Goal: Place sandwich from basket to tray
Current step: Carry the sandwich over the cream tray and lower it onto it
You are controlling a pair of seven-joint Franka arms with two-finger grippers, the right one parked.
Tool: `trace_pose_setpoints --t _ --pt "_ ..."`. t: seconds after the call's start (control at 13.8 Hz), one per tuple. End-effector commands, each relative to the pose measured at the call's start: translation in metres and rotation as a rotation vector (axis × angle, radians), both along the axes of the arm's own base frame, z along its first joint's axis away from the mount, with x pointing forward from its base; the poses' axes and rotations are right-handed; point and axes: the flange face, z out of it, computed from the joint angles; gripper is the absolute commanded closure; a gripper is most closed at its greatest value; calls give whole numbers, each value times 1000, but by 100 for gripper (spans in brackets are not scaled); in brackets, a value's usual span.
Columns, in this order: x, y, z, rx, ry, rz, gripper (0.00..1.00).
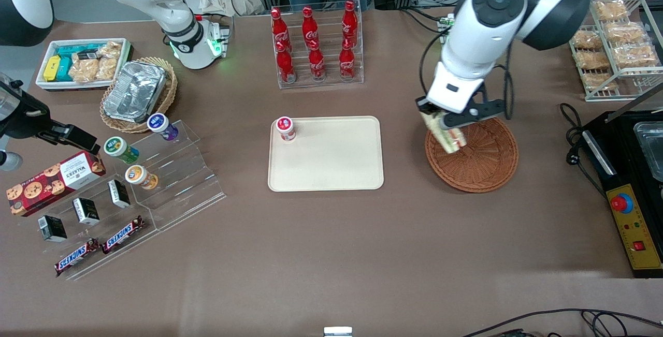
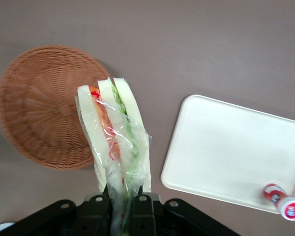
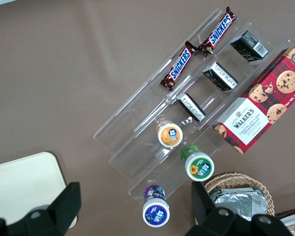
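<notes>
Fingers [image 2: 104,204] squeeze the wrapped sandwich [image 2: 113,132] tight, holding it up over the edge of the basket [image 1: 479,163].

It hangs by one end, so the gripper [image 2: 121,209] should go slow and not swing it. I think it should carry it sideways to the tray [image 1: 331,171], go down low over a bare part away from the little cup [image 1: 285,129], then let go.

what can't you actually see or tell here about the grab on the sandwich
- Gripper fingertips: left wrist view, cut off by the picture's edge; the sandwich wrap covers the contact.
- Front view: the arm hides the grip.
- Basket: part of its rim hidden under arm and sandwich.
- Tray: bare but for the little cup near one corner.
</notes>
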Motion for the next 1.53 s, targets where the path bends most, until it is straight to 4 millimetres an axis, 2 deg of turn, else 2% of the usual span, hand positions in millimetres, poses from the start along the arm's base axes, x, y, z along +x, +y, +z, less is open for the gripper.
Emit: trace_pose_setpoints --t 0.0,0.15,0.29,0.58,0.87,1.24,1.31,1.38,1.45 --pt "2 -37 -22 -38 -26 -88 100" --pt "3 -59 -52 -50 -9 -191 100" --pt "-4 -92 -76 -74 -22 -278 100" --pt "-11 -130 -132 -105 -29 -348 100" --pt "-10 -147 -196 -120 -21 -443 100" --pt "-10 -147 -250 -118 2 -443 100" --pt "-14 -143 -255 -110 12 -439 95" --pt "-16 -139 -259 -103 22 -434 62" --pt "-13 -133 -258 -101 24 -429 1"
